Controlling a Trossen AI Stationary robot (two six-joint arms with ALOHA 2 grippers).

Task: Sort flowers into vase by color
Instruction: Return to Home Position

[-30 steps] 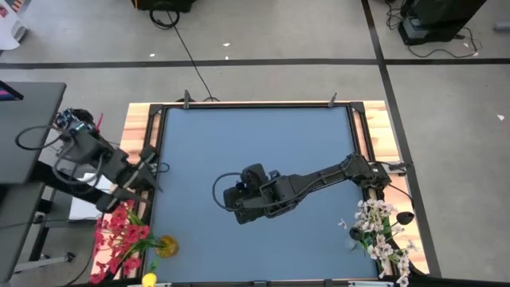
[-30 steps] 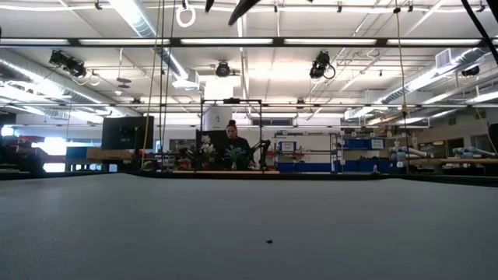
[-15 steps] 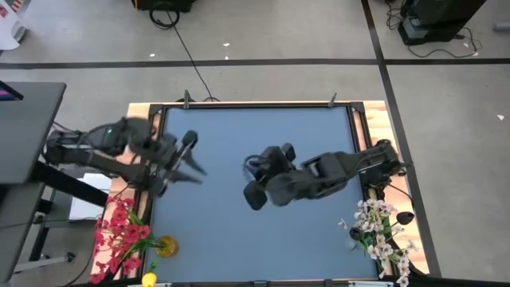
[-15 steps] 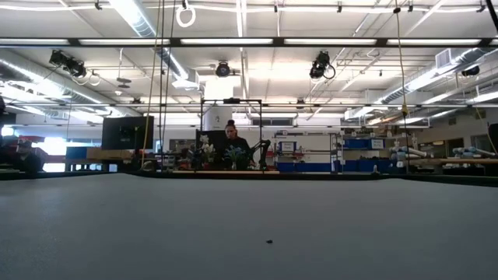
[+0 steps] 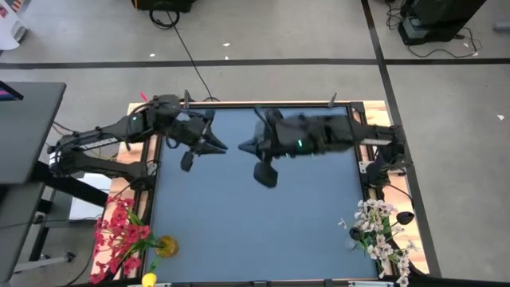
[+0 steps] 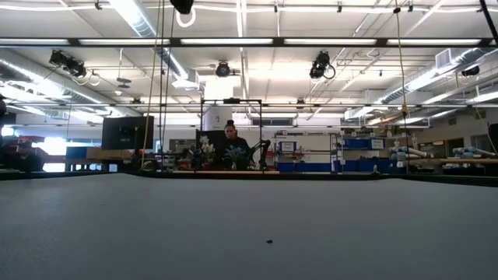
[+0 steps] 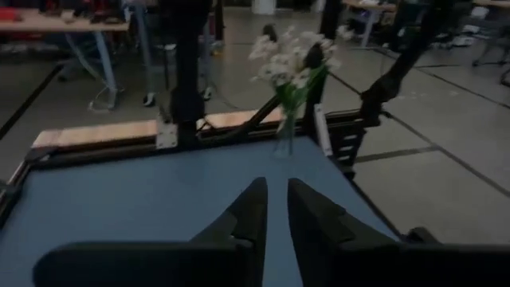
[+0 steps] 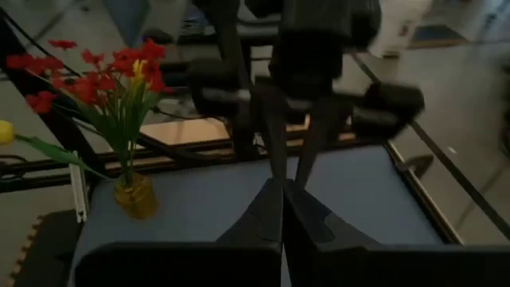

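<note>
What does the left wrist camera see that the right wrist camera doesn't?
Only the left wrist view shows the white flowers in a clear vase. Only the right wrist view shows the red flowers standing in the yellow vase. Both show the blue table and its wooden edge.

Flowers in vase at table's near-L corner, other bunch near-R.
</note>
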